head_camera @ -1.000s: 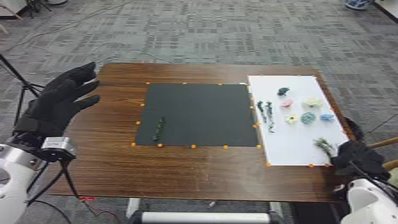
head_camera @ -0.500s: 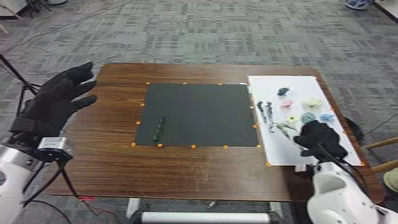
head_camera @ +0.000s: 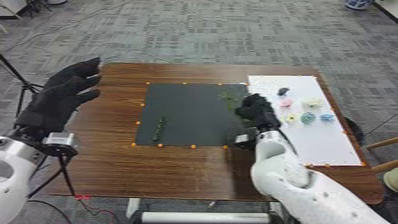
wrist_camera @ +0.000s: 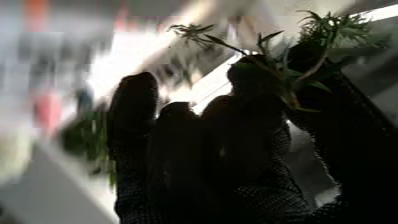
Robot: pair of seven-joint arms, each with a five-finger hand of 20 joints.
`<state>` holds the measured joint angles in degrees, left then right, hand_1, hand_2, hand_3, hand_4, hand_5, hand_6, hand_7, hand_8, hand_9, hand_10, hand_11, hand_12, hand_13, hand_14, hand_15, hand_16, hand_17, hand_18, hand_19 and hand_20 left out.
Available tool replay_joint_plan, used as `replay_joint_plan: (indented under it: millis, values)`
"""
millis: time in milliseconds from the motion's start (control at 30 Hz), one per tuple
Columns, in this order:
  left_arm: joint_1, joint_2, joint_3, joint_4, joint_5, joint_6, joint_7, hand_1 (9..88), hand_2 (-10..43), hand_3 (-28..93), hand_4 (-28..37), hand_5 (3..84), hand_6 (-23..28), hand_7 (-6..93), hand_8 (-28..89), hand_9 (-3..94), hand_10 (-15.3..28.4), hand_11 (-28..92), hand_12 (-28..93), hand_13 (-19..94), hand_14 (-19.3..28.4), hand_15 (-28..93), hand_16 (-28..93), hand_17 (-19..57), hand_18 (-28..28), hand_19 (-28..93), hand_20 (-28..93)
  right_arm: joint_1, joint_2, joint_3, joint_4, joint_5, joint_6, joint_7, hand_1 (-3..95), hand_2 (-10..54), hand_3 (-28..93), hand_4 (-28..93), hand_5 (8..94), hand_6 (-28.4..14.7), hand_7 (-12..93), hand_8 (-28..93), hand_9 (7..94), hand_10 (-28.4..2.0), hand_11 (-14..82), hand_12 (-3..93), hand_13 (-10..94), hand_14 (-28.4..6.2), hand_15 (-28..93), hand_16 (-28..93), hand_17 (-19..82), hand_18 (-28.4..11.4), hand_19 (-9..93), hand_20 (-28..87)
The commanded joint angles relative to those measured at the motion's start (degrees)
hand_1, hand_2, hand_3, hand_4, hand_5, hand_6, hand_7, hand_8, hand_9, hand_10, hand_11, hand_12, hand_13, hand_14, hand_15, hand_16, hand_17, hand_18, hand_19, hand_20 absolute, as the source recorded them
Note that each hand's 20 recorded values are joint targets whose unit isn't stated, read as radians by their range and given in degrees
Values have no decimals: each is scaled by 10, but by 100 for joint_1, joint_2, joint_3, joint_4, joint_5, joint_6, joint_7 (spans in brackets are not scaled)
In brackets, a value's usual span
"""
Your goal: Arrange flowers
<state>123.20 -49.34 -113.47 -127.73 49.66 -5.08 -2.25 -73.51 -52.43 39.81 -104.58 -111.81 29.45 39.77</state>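
In the head view my right hand (head_camera: pixel 256 111) is over the right edge of the dark green mat (head_camera: pixel 195 115), pinching a green sprig (head_camera: pixel 231 98) that sticks out ahead of it. The right wrist view has the sprig (wrist_camera: pixel 289 82) held between thumb and fingers of my right hand (wrist_camera: pixel 213 155). My left hand (head_camera: pixel 58 97) is raised at the table's left side, its fingers straight. One dark green stem (head_camera: pixel 160 129) lies on the mat's lower left. Pink (head_camera: pixel 286 103), cream (head_camera: pixel 312 102), yellow (head_camera: pixel 291 118), teal (head_camera: pixel 308 118) and blue (head_camera: pixel 327 117) flowers lie on the white board.
The white board (head_camera: pixel 329 145) lies on the right of the brown table (head_camera: pixel 178 175), with a small dark flower (head_camera: pixel 283 91) near its top. Orange markers line the board and mat. A chair (head_camera: pixel 391 165) stands beyond the table's right edge.
My right hand has moved from the white board's lower right corner, leftward and forward to the mat's right edge, taking the green sprig off the board. My left hand has hardly moved.
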Motion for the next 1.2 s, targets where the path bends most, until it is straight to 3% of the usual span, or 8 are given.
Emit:
replay_joint_plan:
  millis: [33, 133, 400, 567, 767, 1200]
  values:
    - [-323, 313, 33, 73, -76, -94, -20, 258, -95, 630, -283, 190, 13, 209, -95, 115, 77, 217, 182, 35, 105, 382, -64, -117, 193, 334, 106, 881, -824, -1011, 945, 1132, -388, -52, 391, -95, 853, -169, 731, -12, 600, 288, 822, -98, 696, 572, 779, -106, 864, 454, 369, -192, 809, 404]
    - [-407, 420, 36, 99, -361, -153, 4, 257, -95, 629, -283, 190, 13, 209, -95, 115, 78, 217, 182, 35, 105, 381, -64, -117, 193, 334, 107, 1058, -984, -1226, 1183, 1128, -572, 133, 395, -95, 852, -176, 736, -11, 592, 276, 825, -100, 686, 561, 780, -105, 862, 448, 369, -193, 809, 402]
    - [-492, 631, -16, 63, -365, -188, -58, 256, -95, 631, -283, 190, 13, 209, -95, 115, 77, 215, 182, 35, 105, 381, -64, -117, 193, 335, 107, 1062, -1355, -1245, 1318, 586, -1500, 518, 401, -95, 845, -176, 761, -5, 560, 255, 836, -99, 675, 540, 794, -105, 850, 439, 380, -198, 818, 391]
    - [-972, 929, 228, 174, -399, -232, -91, 257, -95, 629, -283, 190, 13, 208, -95, 115, 77, 214, 182, 35, 105, 380, -64, -117, 193, 334, 106, 875, -1548, -1085, 1369, 411, -1785, 644, 408, -95, 838, -185, 771, -3, 538, 258, 837, -99, 669, 538, 797, -106, 847, 440, 381, -200, 822, 384]
    - [-1392, 1050, 478, 242, -427, -379, -123, 256, -95, 630, -283, 190, 14, 205, -93, 114, 78, 210, 183, 34, 105, 378, -63, -118, 194, 333, 106, 586, -1691, -955, 1367, -258, -2011, 897, 422, -95, 827, -211, 791, -2, 491, 250, 843, -96, 653, 524, 800, -103, 842, 441, 385, -200, 827, 375]
    - [-1842, 1112, 935, 359, -426, -469, -146, 256, -95, 629, -283, 189, 14, 201, -90, 113, 78, 207, 187, 33, 105, 373, -60, -119, 194, 333, 106, 357, -1960, -1090, 1919, -1363, -2497, 1032, 424, -90, 817, -239, 832, 16, 415, 219, 858, -88, 597, 478, 810, -91, 821, 436, 393, -200, 832, 366]
